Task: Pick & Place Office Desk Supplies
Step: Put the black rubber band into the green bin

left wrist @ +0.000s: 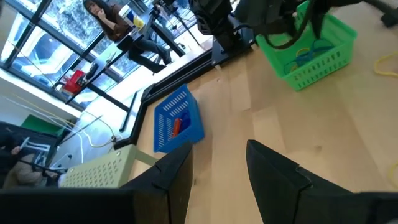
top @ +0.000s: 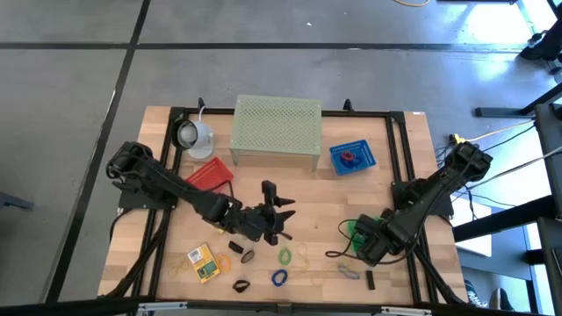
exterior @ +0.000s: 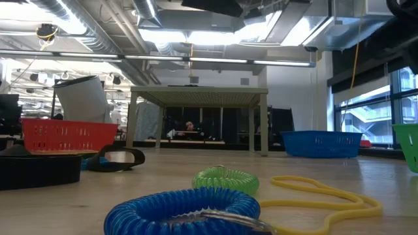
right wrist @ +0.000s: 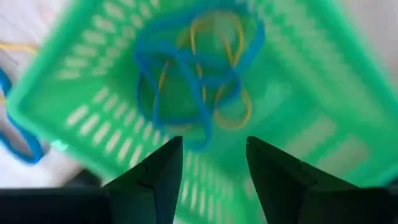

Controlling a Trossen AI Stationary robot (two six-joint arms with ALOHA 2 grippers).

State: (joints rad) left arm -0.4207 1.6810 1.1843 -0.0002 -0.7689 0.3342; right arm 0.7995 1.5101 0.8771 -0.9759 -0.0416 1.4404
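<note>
Desk supplies lie loose on the near half of the table: a blue coiled loop, a green coiled loop, yellow bands, black clips and a yellow packet. My right gripper hangs open, pointing down over a green basket. Blue bands and yellow bands lie on the floor of that green basket. My left gripper stands open above the table's middle, nothing between its fingers, and faces the blue basket.
A pale green perforated stand is at the far middle, with a white cup and a red basket to its left. The blue basket holds a red item. Bare wood lies between the stand and the loose items.
</note>
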